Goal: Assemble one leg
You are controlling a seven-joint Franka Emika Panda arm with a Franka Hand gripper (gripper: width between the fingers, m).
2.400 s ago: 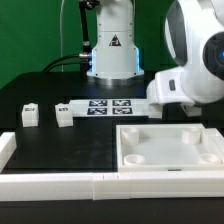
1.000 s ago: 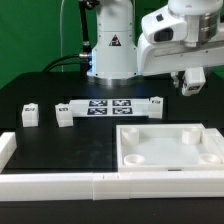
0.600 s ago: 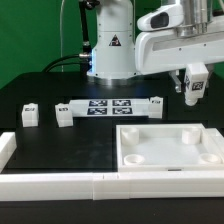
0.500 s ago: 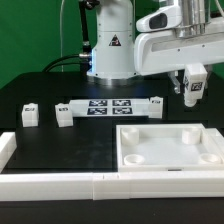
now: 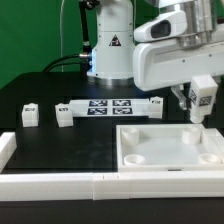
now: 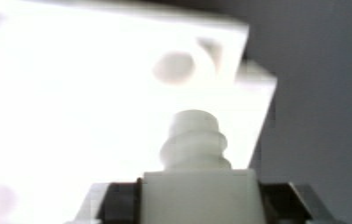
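gripper [image 5: 198, 108] clenched on the leg [image 6: 199, 165], long axis upright, screw tip beyond fingers [image 6: 116, 204], seemingly over tray [image 6: 66, 95] corner hole [image 6: 173, 66].

- Black flat counter [image 5: 40, 90]: matt, no shine.
- Large white square tray-like part with raised rim [image 5: 170, 170], lower right: smooth plastic, soft satin sheen.
- Small white plastic leg with black-and-white square tag [image 5: 204, 92], right: smooth, matt; tag looks flat and printed. The wrist view shows its ribbed peg end [image 6: 198, 148]. Jaws beside it: dark, matt.
- Small white tagged block, far left [image 5: 29, 114], and neighbouring block [image 5: 64, 116]: same plastic finish.
- Marker board [image 5: 108, 105], centre: thin, white, matt.
- White arm casing [image 5: 170, 60], upper right: glossy moulded plastic.
- Green backdrop [image 5: 30, 40], upper left: matt, cloth-like.
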